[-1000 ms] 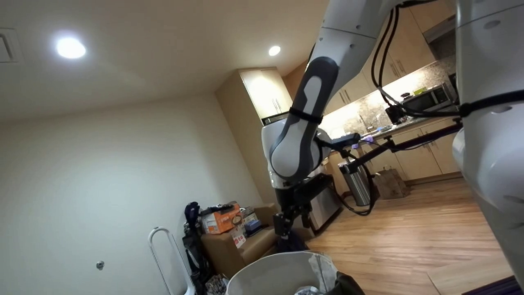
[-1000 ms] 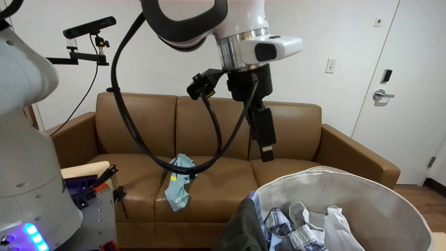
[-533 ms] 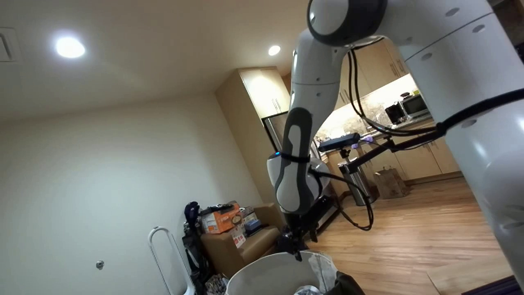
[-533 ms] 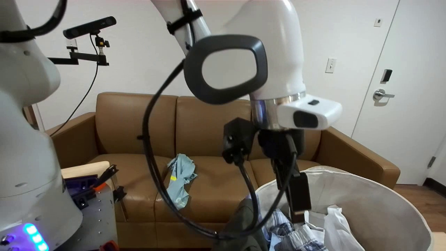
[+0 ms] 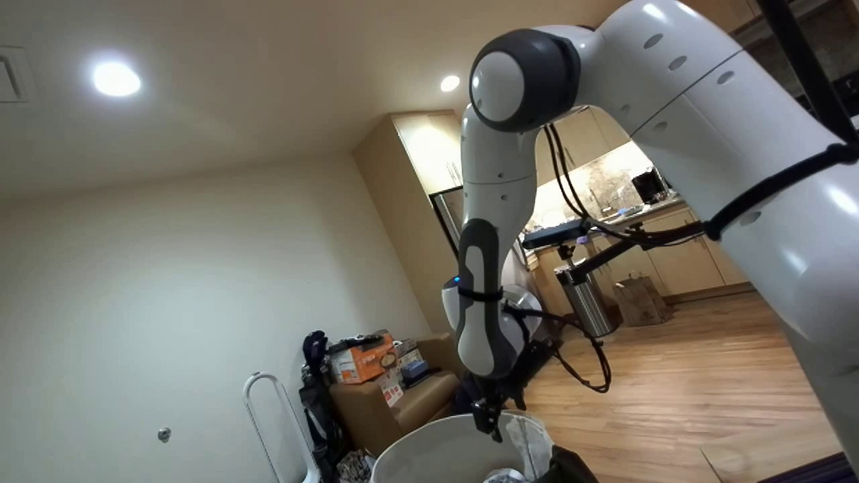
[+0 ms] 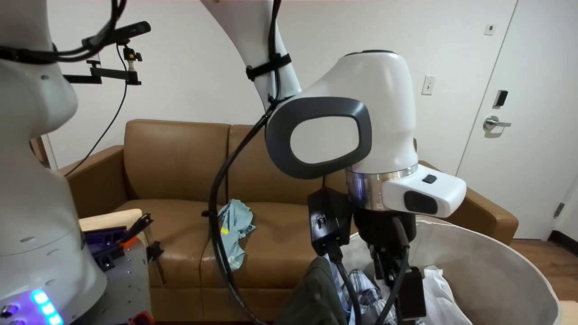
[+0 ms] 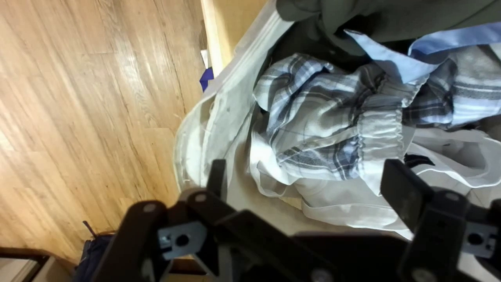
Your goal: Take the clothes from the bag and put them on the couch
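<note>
Wrist view: I'm hovering my gripper [image 7: 305,178], jaws spread wide, over plaid clothes [image 7: 321,121] in the bag [image 7: 231,117]; in an exterior view, a pale-blue garment [image 6: 237,225] is lying on the couch [image 6: 176,162].

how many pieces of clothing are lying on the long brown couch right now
1: a light blue garment, on the seat of the couch. More may be hidden behind the robot arm.

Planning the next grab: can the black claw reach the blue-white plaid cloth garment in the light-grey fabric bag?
Probably yes: the open claw faces the plaid garment, whose middle lies uncovered, though a finger might brush the bag's rim.
</note>
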Available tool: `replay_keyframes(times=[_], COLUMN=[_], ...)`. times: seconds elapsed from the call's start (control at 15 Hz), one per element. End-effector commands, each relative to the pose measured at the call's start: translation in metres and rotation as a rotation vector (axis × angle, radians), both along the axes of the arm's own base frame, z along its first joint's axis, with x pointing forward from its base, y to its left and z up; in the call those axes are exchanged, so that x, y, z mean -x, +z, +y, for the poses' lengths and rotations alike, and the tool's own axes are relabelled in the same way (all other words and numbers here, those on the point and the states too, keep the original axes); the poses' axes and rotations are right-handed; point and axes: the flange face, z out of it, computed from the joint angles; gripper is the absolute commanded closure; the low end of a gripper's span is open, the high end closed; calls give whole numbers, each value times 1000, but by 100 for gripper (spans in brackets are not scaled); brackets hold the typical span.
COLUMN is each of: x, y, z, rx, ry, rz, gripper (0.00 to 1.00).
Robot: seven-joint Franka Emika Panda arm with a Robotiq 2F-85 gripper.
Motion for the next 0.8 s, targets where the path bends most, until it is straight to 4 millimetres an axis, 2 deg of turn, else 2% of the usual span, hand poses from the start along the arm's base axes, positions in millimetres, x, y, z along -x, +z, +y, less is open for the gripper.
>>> replay_keyframes(times=[0.0, 0.27, 0.4, 0.73], x=[-21, -62, -73, -82], y=[-13, -53, -73, -121], z=[9, 19, 9, -25], rx=[-12, -72, -49, 10], ry=[51, 179, 233, 244], rz=[-66, -71, -18, 50], gripper=[0, 0, 0, 0])
